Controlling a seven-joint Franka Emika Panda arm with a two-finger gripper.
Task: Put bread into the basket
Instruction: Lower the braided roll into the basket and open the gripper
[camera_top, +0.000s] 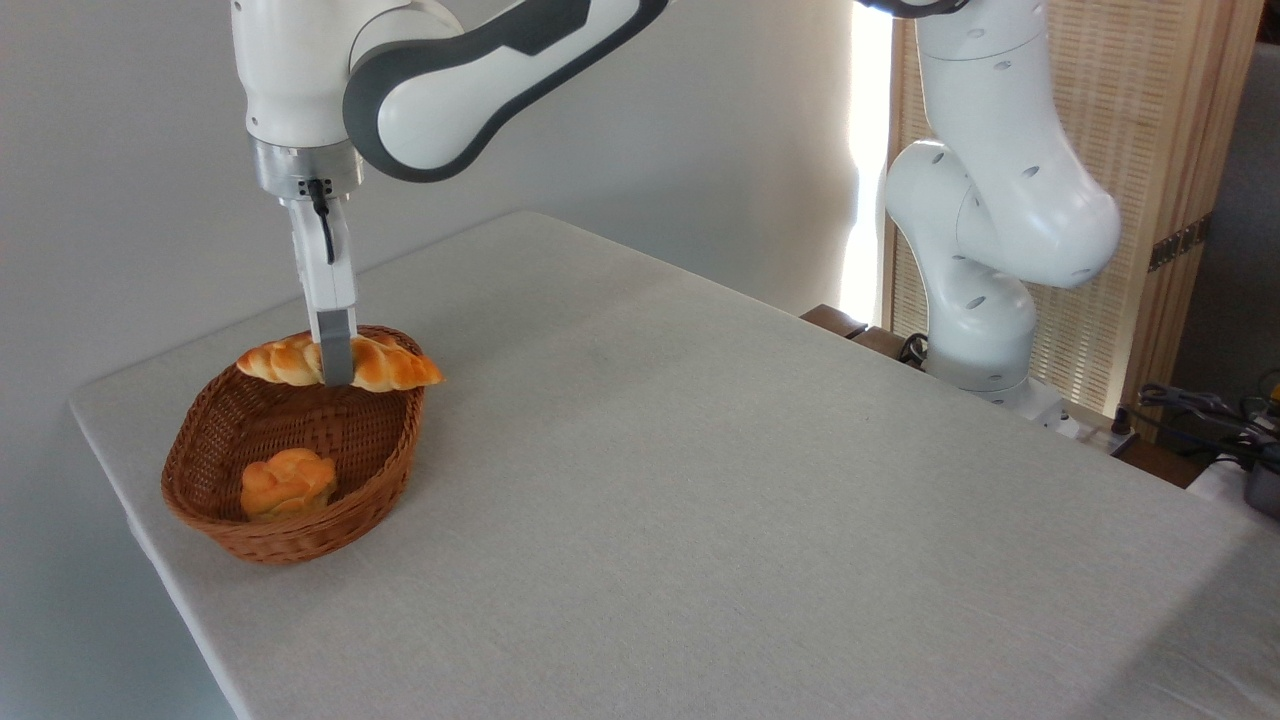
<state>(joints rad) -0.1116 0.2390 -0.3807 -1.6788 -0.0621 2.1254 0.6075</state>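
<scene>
The long braided golden bread (385, 367) lies crosswise over the far end of the oval wicker basket (215, 505), its ends reaching past both rims. My gripper (337, 370) comes straight down on the loaf's middle; the near finger (336, 345) covers the loaf and the other finger is hidden behind it. The fingers look closed on the bread. Whether the loaf rests on the rim or hangs just above it, I cannot tell.
A small round knotted bun (288, 483) sits inside the basket at its near end. The basket stands near the table's left edge (120, 500). The arm's white base (985, 330) rises at the far right, with cables (1200, 405) beyond it.
</scene>
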